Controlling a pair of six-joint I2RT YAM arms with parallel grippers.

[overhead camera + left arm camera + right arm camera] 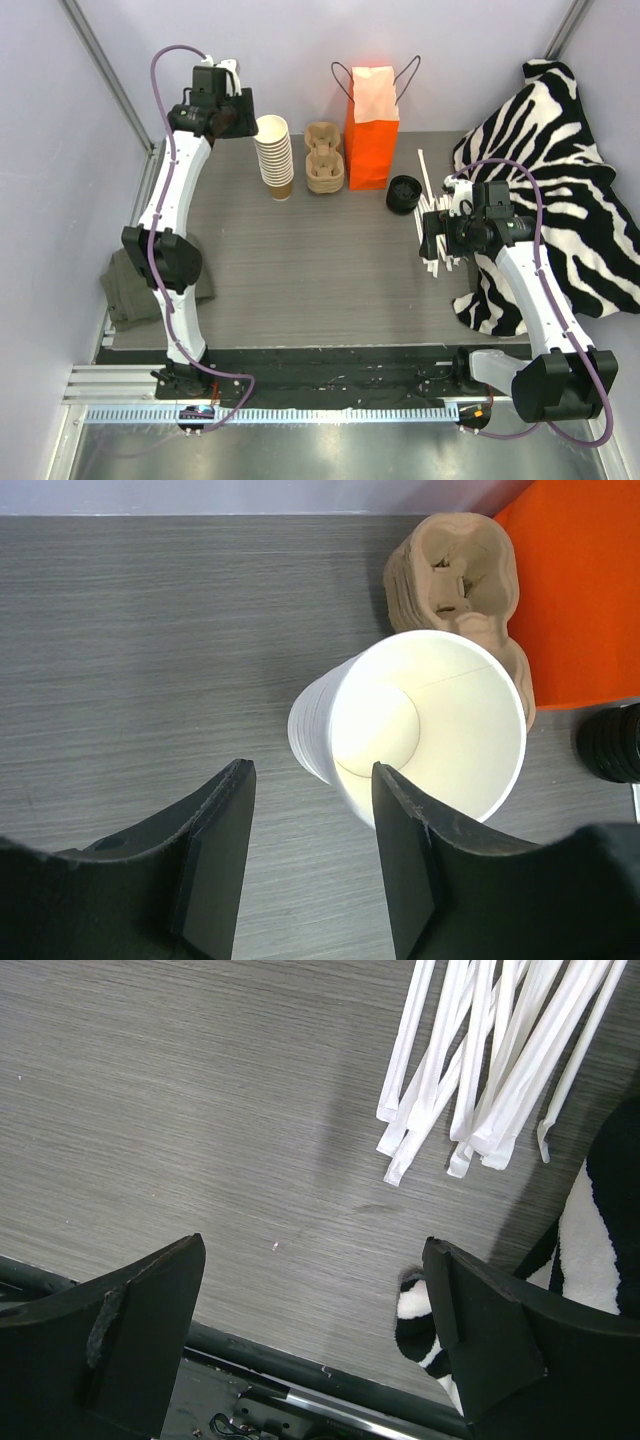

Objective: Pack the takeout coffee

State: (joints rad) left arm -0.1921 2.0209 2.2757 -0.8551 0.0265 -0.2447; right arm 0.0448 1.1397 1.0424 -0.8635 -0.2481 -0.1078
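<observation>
Firstly, top view. No lidded cup showed anywhere on the table (300, 270), so the takeout coffee was present only as parts.

Count:
- one upright stack of cups (275, 155), rims nested too tightly for a sure number
- one stack of pulp carriers (323, 158) just beside it
- one orange bag (372, 128), standing with its mouth open
- one short pile of black lids (404, 193)
- one loose bundle of wrapped straws (430, 215)
- one zebra cloth (560, 170)

My left gripper (240, 117) hung just beside the cup stack, on its left. My right gripper (428, 237) sat by the straws, well apart from the cups and nearer the lids. Judgement: the cup was the left arm's job.

Next, left wrist view. I looked down into the white mouth of the top cup (430, 730). The stack's long axis ran away from me, nearly along my approach. My left fingers (215, 860) stood apart with nothing clamped. The cup's near wall lay in the gap between them, one finger over the mouth and the other outside. I could not tell whether either touched the wall. Carriers, bag and lids lay beyond, to the right.

Last, right wrist view. My right fingers (130, 1330) were spread wide over bare table, with nothing between them. The straws lay ahead, too overlapped to count, and a corner of the zebra cloth lay to the right.
</observation>
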